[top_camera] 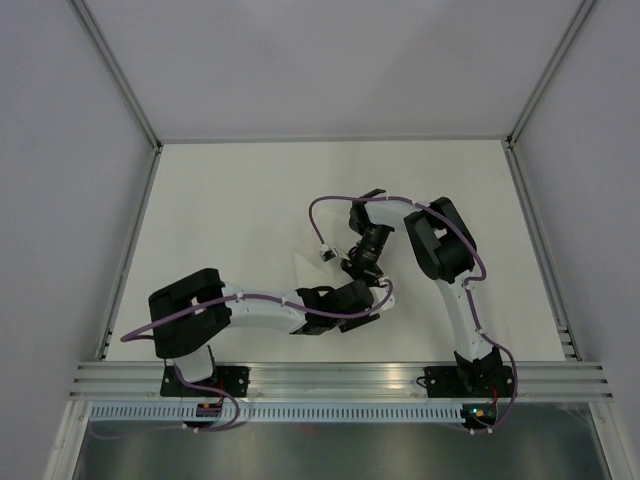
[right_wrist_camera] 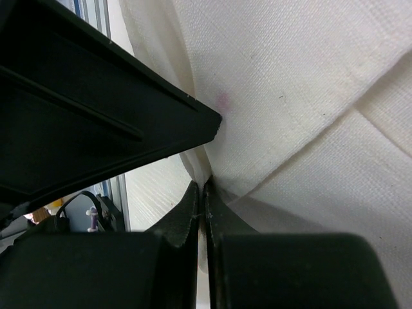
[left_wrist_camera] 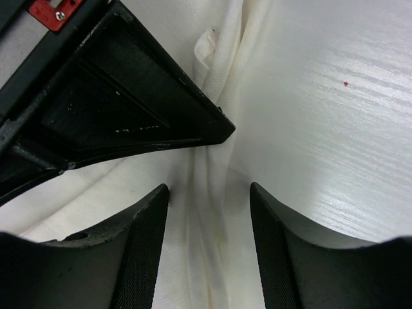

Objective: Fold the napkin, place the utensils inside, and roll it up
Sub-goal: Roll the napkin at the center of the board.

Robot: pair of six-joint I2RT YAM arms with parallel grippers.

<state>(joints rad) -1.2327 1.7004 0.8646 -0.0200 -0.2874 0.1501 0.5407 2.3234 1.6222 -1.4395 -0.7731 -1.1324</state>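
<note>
The napkin [right_wrist_camera: 309, 96] lies bunched mid-table, one fold pinched between the clenched fingers of the right gripper [right_wrist_camera: 204, 212]; the left gripper [left_wrist_camera: 209, 190] straddles a raised crease with fingers spread, not gripping, above the white table [left_wrist_camera: 335, 129].

White cloth napkin [right_wrist_camera: 309, 84]: woven, matt, softly creased.
Off-white tabletop [left_wrist_camera: 335, 129]: smooth, faint streaked sheen.
Black left-gripper fingers [left_wrist_camera: 145, 251]: matt plastic, fine-textured pads.
Silver frame rail [top_camera: 340, 380]: ribbed metal.
</note>
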